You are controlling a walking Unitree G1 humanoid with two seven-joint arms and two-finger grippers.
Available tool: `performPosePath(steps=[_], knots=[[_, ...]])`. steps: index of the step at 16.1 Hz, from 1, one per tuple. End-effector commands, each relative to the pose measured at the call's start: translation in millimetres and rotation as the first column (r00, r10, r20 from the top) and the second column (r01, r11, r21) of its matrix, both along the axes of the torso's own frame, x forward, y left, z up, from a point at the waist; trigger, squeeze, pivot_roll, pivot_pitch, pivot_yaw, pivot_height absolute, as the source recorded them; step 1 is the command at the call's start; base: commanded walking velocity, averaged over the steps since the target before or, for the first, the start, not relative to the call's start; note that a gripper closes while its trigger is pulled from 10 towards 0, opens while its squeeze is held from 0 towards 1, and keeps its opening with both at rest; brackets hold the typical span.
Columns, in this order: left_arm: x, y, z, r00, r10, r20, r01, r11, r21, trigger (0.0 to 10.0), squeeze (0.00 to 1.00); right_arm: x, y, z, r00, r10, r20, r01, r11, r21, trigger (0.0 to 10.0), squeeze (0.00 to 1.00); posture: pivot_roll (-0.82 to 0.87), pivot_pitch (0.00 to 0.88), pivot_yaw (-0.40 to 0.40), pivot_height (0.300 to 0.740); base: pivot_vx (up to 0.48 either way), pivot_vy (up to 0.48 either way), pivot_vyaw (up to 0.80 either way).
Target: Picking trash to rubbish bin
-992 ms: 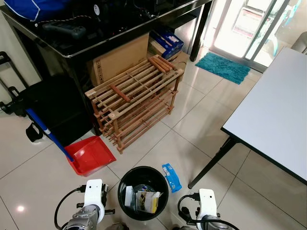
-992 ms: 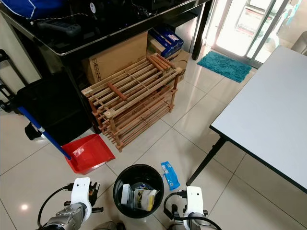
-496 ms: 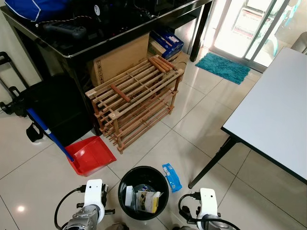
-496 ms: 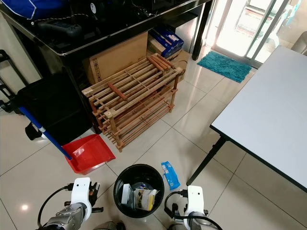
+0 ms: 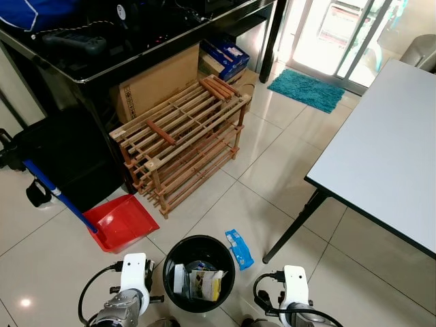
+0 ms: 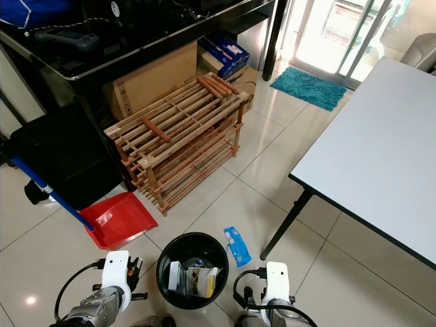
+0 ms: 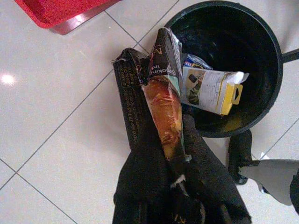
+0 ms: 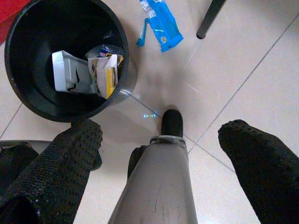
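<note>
Left wrist view gives you the nearest fact: your left gripper (image 7: 163,154) is clamped on a crushed cigarette packet (image 7: 128,93), held over the pale floor tiles just beside the rim of the black rubbish bin (image 7: 275,60). Right wrist view shows your right gripper (image 8: 163,154) with its two black fingers (image 8: 70,154) spread wide and nothing between them, hanging over the tiles on the other side of the bin. Inside the bin you can see a yellow-and-white carton (image 8: 108,70) and a grey-white pack (image 8: 65,70). On the floor close to the bin, between it and the black table leg (image 5: 293,228), lies a blue wrapper (image 5: 239,248), flat and apart from both. Further out to your left sits a red dustpan (image 5: 122,221) with a blue handle (image 5: 54,194). Beyond it stands a wooden slatted rack (image 5: 180,146), then a cardboard box (image 5: 153,82) under a black desk (image 5: 136,51). The white table (image 5: 388,150) reaches away on your right, and a teal mat (image 5: 305,90) lies farthest off by the glass door.
</note>
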State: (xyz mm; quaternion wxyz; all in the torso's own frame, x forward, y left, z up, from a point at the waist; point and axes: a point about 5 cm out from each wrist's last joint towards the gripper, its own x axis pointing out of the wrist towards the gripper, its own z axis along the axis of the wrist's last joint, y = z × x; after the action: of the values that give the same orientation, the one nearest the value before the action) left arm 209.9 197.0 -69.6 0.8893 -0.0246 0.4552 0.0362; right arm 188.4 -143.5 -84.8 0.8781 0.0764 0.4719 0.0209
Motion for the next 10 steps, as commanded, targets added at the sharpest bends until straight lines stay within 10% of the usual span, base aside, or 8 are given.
performPosePath(steps=[1,10], knots=[[-6.5,0.7,-3.7,1.0,0.004,-0.028,-0.004,1.0,0.002,10.0,0.0,-4.9,-1.3,-2.4,1.0,-0.009,-0.015,0.009,1.0,0.002,10.0,0.0,0.0,0.134,-0.03,0.74,0.0,0.0,0.0],[-6.8,1.4,-3.8,1.0,0.001,-0.031,-0.001,1.0,0.004,10.0,0.0,-6.6,-0.9,-3.2,1.0,-0.007,-0.02,0.007,1.0,0.004,10.0,0.0,0.0,0.139,-0.026,0.74,0.182,0.0,0.0]])
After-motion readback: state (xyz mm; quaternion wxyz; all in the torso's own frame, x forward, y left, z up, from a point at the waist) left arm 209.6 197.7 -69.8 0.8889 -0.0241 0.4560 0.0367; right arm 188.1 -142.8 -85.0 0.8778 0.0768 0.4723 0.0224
